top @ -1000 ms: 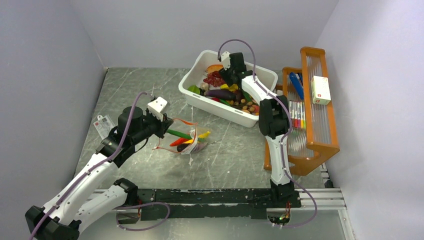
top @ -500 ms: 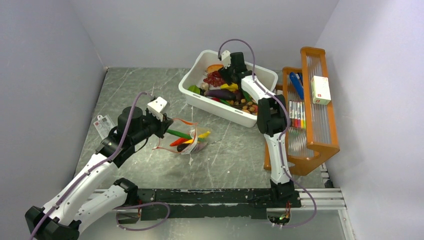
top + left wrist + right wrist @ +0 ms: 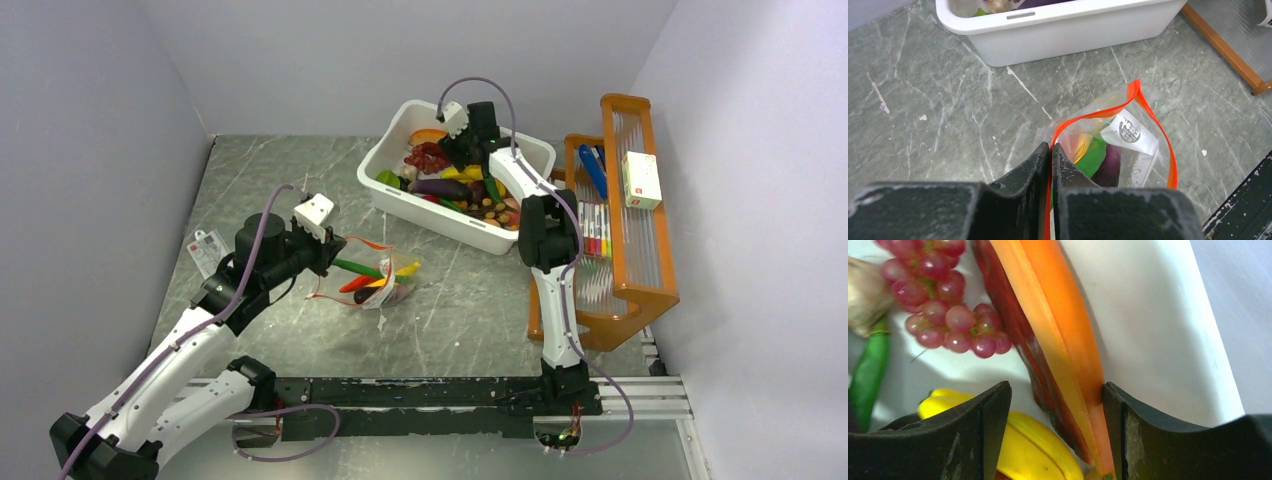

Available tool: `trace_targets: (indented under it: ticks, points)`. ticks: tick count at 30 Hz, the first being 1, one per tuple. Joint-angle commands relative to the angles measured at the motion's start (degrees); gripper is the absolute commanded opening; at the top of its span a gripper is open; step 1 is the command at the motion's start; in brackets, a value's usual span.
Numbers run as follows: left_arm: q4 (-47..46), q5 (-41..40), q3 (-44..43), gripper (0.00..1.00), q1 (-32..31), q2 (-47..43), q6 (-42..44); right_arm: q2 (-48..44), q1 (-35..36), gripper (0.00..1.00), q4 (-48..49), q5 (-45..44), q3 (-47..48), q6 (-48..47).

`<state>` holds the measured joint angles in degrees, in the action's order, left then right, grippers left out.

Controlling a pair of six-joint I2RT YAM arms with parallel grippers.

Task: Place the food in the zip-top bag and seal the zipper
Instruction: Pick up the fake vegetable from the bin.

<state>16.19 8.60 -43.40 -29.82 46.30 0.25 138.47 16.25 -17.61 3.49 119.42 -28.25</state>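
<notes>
Pinching the zipper (image 3: 1148,107) with the left fingers (image 3: 1025,172), pressed together on it at the near end of the open mouth of the bag (image 3: 1143,145). Resting that bag on the surface (image 3: 923,100) near the tub (image 3: 1063,30), with bare room to its left. Showing food (image 3: 1095,155) plainly through clear plastic. Straddling an orange slice (image 3: 1058,325) inside the tub with the right fingers (image 3: 983,425), spread apart, crowding the white wall; cutting off the slice's ends, leaving contact hard to judge.

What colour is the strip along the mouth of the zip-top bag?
The zipper strip is orange-red, clearest in the left wrist view.
</notes>
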Motion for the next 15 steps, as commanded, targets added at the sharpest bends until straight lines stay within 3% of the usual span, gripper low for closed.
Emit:
trace_targets:
  ticks: [1,10,15]
  points:
    - [-0.45,-0.46,-0.21,0.07,0.29,-1.03,0.73,-4.47,0.31,0.64,-7.60,11.55,-0.39,0.30]
    - [-0.50,-0.37,-0.32,0.07,0.34,-0.83,0.88,-7.08,0.36,0.60,-8.25,14.66,0.67,1.52]
    - [-0.45,-0.49,-0.40,0.07,0.38,-0.46,0.98,-6.65,0.29,0.63,-2.54,3.33,-0.06,3.11]
